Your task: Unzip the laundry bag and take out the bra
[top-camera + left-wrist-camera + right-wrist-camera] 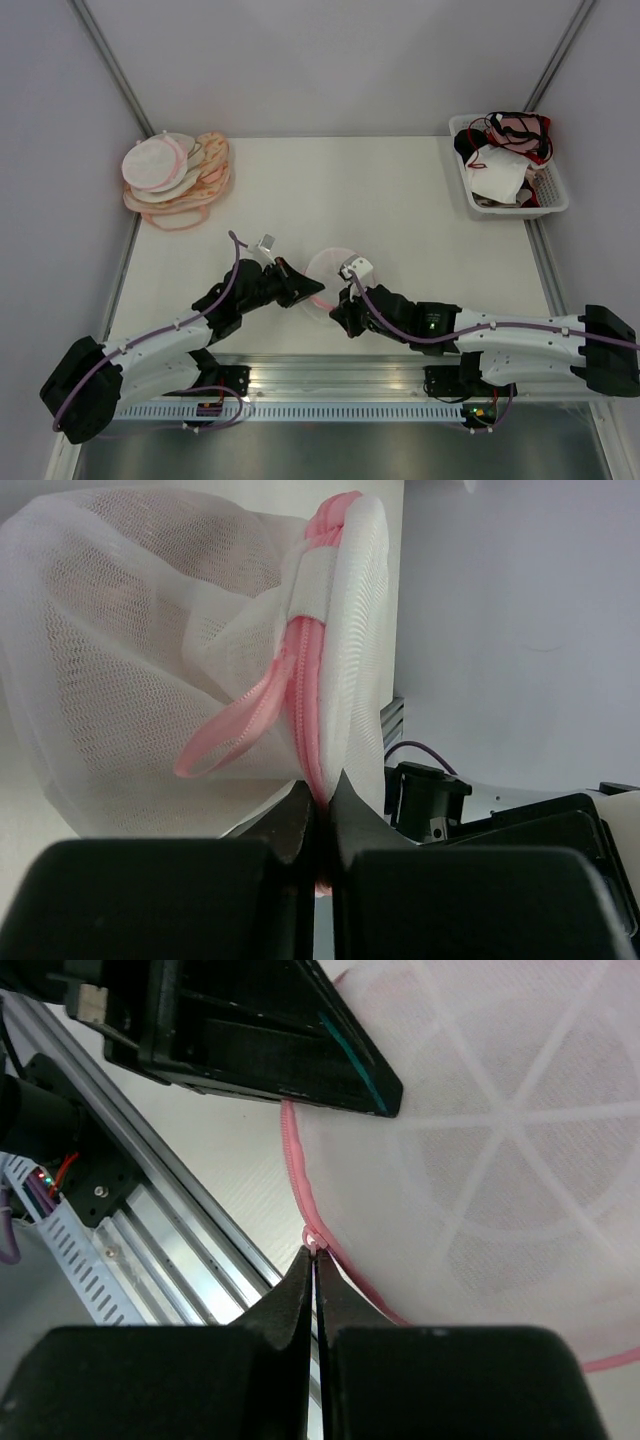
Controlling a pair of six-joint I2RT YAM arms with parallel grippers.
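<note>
The laundry bag [328,272], a round white mesh pouch with a pink zip rim, lies near the table's front edge between both grippers. My left gripper [305,294] is shut on the bag's pink rim [318,770] at its left side; a pink fabric loop [235,730] hangs beside the zip. My right gripper [345,300] is shut on the pink rim at the bag's near edge [480,1160]. The bag's zip looks closed. The bra is hidden from view.
A stack of similar pink- and orange-rimmed pouches [175,180] lies at the back left. A white basket [555,205] with white, black and red-strapped garments [505,150] stands at the back right. The metal rail [330,365] runs along the near edge.
</note>
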